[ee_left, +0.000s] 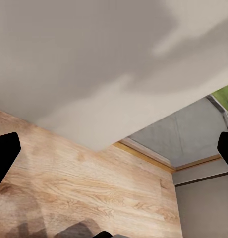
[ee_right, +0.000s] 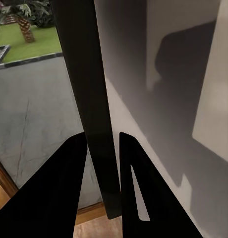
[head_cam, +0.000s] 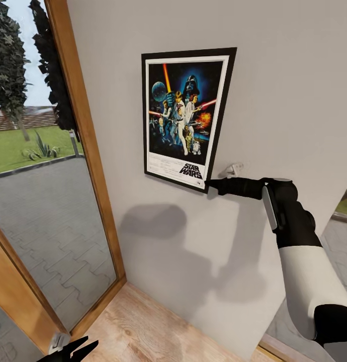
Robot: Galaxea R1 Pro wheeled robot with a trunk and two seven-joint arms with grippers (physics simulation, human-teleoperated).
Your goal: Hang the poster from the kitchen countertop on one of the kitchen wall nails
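Note:
The poster, black-framed with a white border and the STAR WARS logo at its bottom, is held just off the grey wall. My right gripper is shut on its lower right corner. In the right wrist view the poster runs edge-on as a dark strip between the two fingers. A small pale part of my right gripper shows just right of that corner, above the fingers. My left gripper hangs low over the floor, open and holding nothing; its fingertips stand wide apart. The kitchen countertop is out of view.
A tall glass door with a wooden frame stands left of the wall, with paving and grass outside. Wood flooring meets the wall's foot. Another glazed opening lies at the right edge behind my right arm.

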